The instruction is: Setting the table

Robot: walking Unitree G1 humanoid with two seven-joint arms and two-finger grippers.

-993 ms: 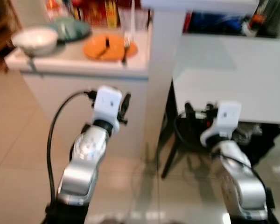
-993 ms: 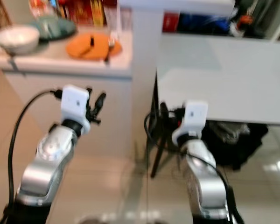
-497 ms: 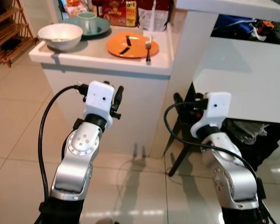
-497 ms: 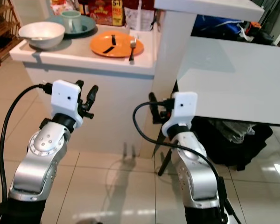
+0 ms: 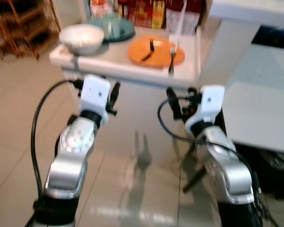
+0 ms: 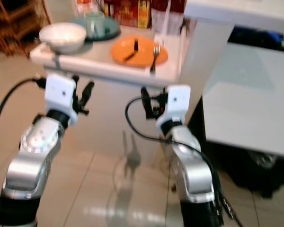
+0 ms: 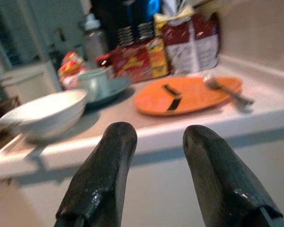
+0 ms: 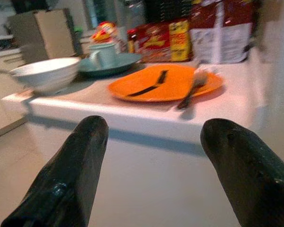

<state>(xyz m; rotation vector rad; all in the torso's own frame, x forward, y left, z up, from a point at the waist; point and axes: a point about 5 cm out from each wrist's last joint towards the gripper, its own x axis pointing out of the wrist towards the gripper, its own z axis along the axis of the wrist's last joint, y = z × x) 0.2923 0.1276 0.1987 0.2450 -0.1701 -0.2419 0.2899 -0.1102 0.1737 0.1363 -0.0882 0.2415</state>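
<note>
plate orange, dark strips on it | bowl white | cup and saucer pale green | counter white | packets red-yellow | floor beige tile

White counter bearing an orange plate with two dark strips on it and a fork resting on its right edge, a white bowl at the left end, and a green cup upright on a teal saucer behind.
</note>
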